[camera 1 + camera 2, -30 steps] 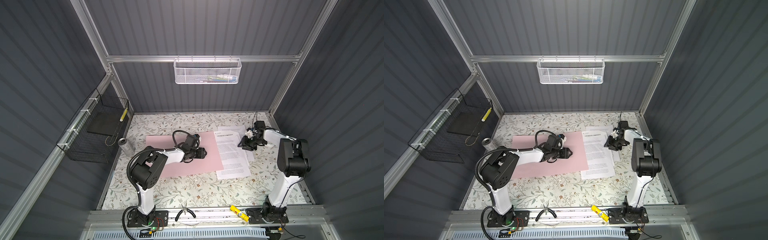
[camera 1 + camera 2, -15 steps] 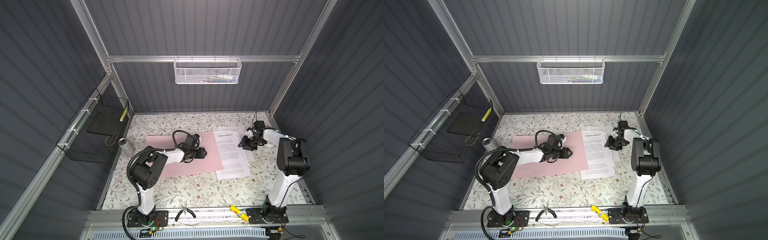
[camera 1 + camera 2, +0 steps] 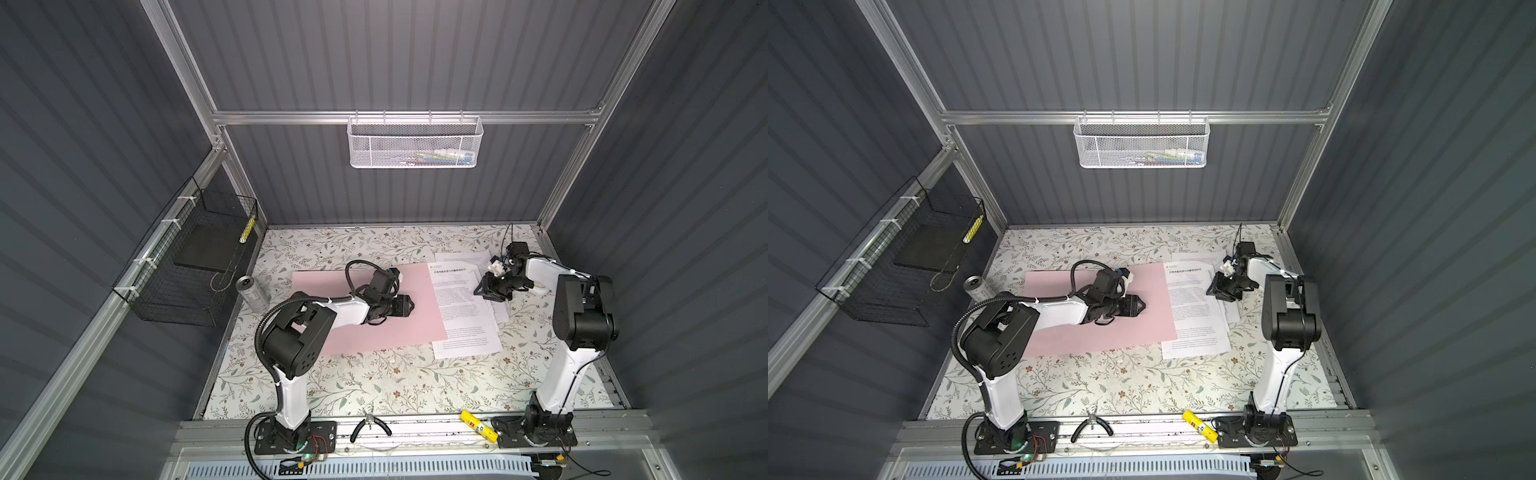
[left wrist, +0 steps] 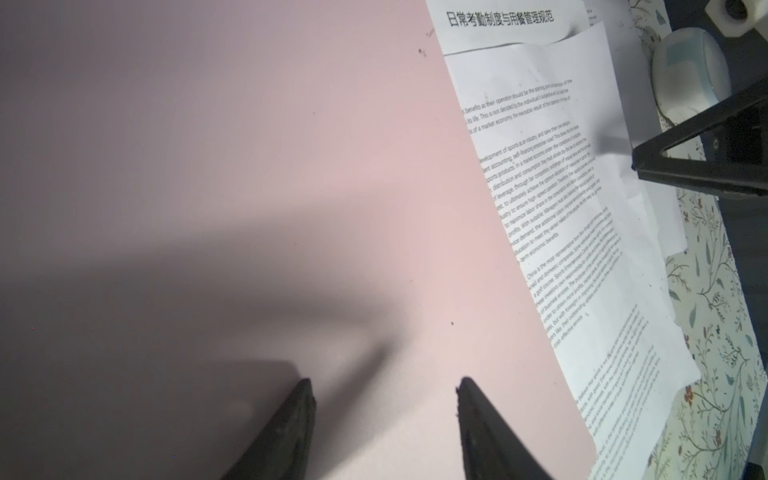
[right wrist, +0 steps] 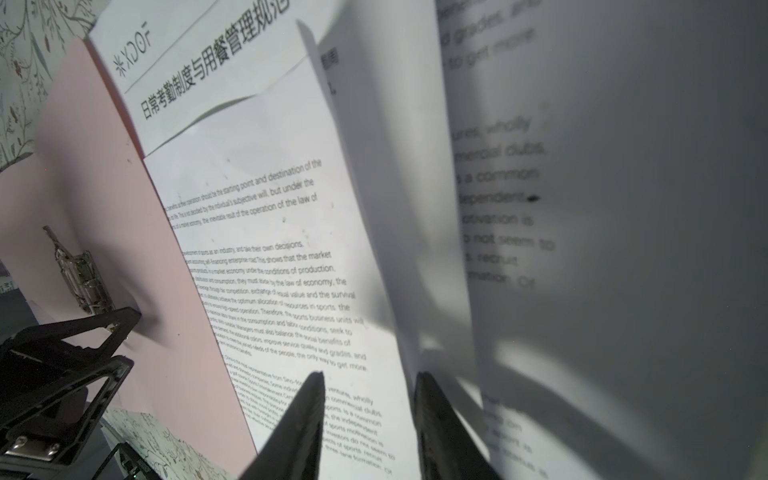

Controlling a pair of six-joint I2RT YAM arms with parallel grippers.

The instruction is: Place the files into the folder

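The pale-pink folder [image 3: 415, 332] [image 3: 1154, 324] lies open and flat on the floral table. Its metal clip [image 5: 79, 278] shows in the right wrist view. The files [image 3: 461, 316] [image 3: 1196, 324] are white printed sheets, fanned in a loose stack. They overlap the folder's right edge, and one sheet bears a bold heading [image 4: 498, 18]. My left gripper [image 3: 409, 309] [image 4: 384, 382] is open low over bare pink card [image 4: 249, 166]. My right gripper [image 3: 482, 291] [image 5: 370, 374] is open over the files' right side, a sheet's edge running between its fingers. Another sheet [image 5: 623, 208] curls up beside it.
A metal can [image 3: 251, 293] stands left of the folder, below a black wire basket [image 3: 195, 266] on the left wall. A white mesh basket [image 3: 415, 143] hangs on the back wall. Pliers [image 3: 370, 428] and a yellow marker [image 3: 478, 426] lie on the front rail.
The right gripper's jaws have narrowed a little. Both arms, the folder and the files stay where they were.
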